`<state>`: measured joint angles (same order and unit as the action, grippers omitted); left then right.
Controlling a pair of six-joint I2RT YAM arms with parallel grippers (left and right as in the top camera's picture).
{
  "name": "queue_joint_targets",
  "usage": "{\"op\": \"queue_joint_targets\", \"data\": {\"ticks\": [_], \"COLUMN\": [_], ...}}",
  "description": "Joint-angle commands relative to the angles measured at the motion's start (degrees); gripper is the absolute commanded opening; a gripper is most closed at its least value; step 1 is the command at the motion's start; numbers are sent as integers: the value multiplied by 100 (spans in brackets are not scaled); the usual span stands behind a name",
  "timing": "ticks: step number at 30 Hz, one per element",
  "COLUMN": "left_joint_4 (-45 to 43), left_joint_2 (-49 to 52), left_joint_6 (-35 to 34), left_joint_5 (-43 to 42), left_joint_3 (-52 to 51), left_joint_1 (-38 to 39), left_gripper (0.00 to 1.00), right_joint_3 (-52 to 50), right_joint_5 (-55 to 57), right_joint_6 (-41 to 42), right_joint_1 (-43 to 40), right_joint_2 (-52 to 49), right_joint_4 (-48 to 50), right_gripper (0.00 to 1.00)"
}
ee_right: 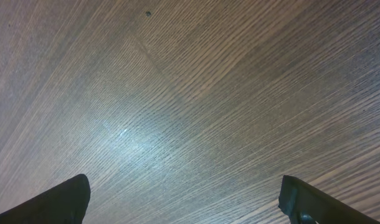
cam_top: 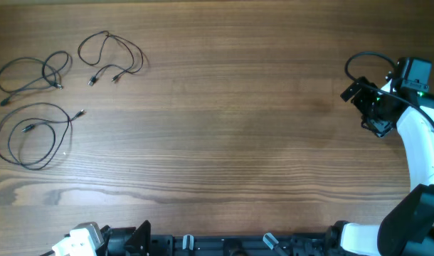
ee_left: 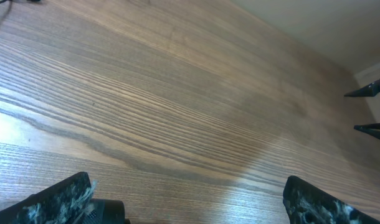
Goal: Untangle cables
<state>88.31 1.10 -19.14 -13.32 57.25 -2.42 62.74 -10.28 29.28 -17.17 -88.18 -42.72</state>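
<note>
Overhead, left side of bench (cam_top: 224,142): the cables (cam_top: 69,119) lie as three separate loose cords, all in the upper-left corner.
- Leftmost cable (cam_top: 46,67): a small figure-eight loop near the left edge, with one silvery plug end below and to the right of the loop and the other trailing towards the lower left.
- Upper cable (cam_top: 126,43): just right of the first, an open loop with both plug ends side by side below it. No contact with the first cable is visible.
- Lower cable (cam_top: 35,104): a rounder coil below the other two. One plug end lies inside the coil and the other pokes out to the upper right.

None of the three crosses another. None is held.

Left hand (ee_left: 190,208): low at the near edge of the bench, left of centre. Its wrist view shows the two fingers set wide apart, with bare wood grain between them. The cables are well apart from it, up and to the left. Only a sliver of black cord shows in the top-left corner of that view.

Right hand (cam_top: 364,108): at the far right of the bench, towards the upper edge. In its wrist view the fingers (ee_right: 53,202) are likewise spread, with nothing but wood between them. Nearly the whole width of the bench lies between this hand and the cables.
</note>
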Motion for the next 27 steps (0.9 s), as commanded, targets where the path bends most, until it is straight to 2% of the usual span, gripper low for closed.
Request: {"op": "queue_joint_targets", "data": {"ticks": [1, 5, 12, 14, 17, 27], "left_joint_4": [-17, -15, -240, -1182, -1762, -5003], "left_joint_2": [-85, -85, -85, -85, -83, -83], "left_joint_6": [70, 66, -450, -313, -313, -315], "left_joint_5": [-11, 20, 96, 129, 186, 546], "left_joint_3": [13, 13, -11, -195, -555, -3324], "left_joint_1": [-33, -35, -33, -35, -33, -33], "left_gripper": [100, 99, 100, 100, 100, 100], "right_joint_3": [52, 52, 52, 52, 52, 52], "right_joint_5": [-9, -9, -9, -9, -9, -9], "right_joint_6": [-66, -63, -63, -63, -63, -63], "right_joint_1": [33, 33, 33, 33, 33, 33], "right_joint_2": [-87, -87, -87, -87, -87, -87], "right_joint_4": [28, 28, 28, 31, 31, 50], "right_gripper": [100, 100, 100, 100, 100, 100]}}
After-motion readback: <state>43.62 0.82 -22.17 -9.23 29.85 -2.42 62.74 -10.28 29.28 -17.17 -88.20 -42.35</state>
